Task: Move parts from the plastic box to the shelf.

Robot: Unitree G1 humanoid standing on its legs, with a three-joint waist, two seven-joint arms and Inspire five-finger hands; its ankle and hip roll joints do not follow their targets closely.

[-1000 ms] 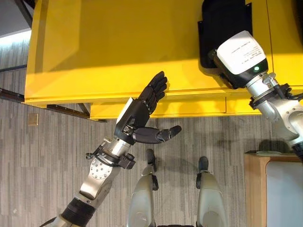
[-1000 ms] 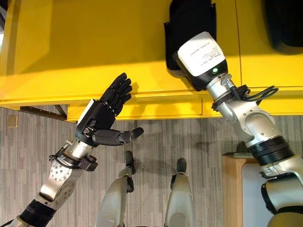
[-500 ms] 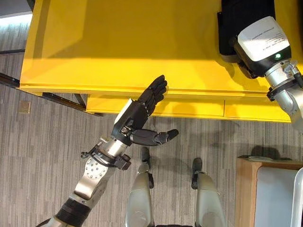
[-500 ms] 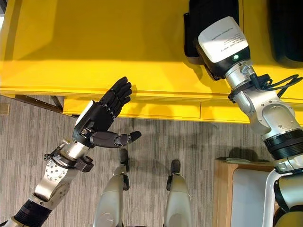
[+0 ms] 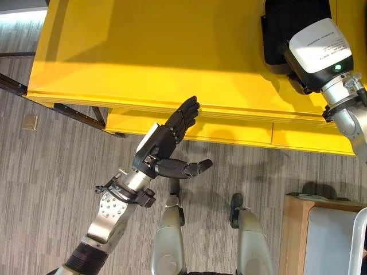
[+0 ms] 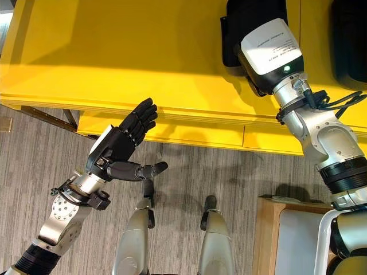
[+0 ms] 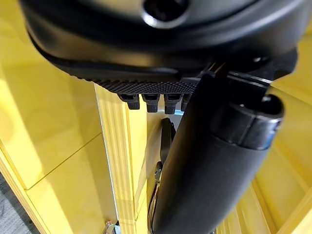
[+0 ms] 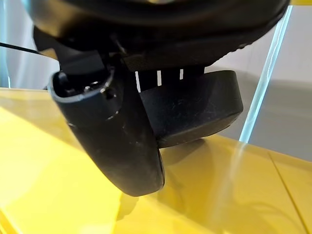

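A black part [image 5: 292,23] lies on the yellow shelf [image 5: 143,51] at the far right. My right hand [image 8: 112,141] is on it, thumb curled against its near side and fingers over its top [image 8: 195,112]; in the eye views the white wrist cover hides that hand. My left hand [image 5: 163,143] hovers open in front of the shelf's front edge, fingers straight and pointing at the edge, thumb out to the side, holding nothing. A second black part [image 6: 350,34] rests on the shelf farther right.
A wooden stand [image 5: 295,229] carrying a pale plastic box [image 5: 338,240] sits at the lower right, beside my right arm. Grey plank floor runs in front of the shelf. The shelf's left half is bare yellow surface.
The whole picture has shifted, so the camera moved. My right hand and the black part sit slightly farther right on the shelf. My left hand keeps its open pose.
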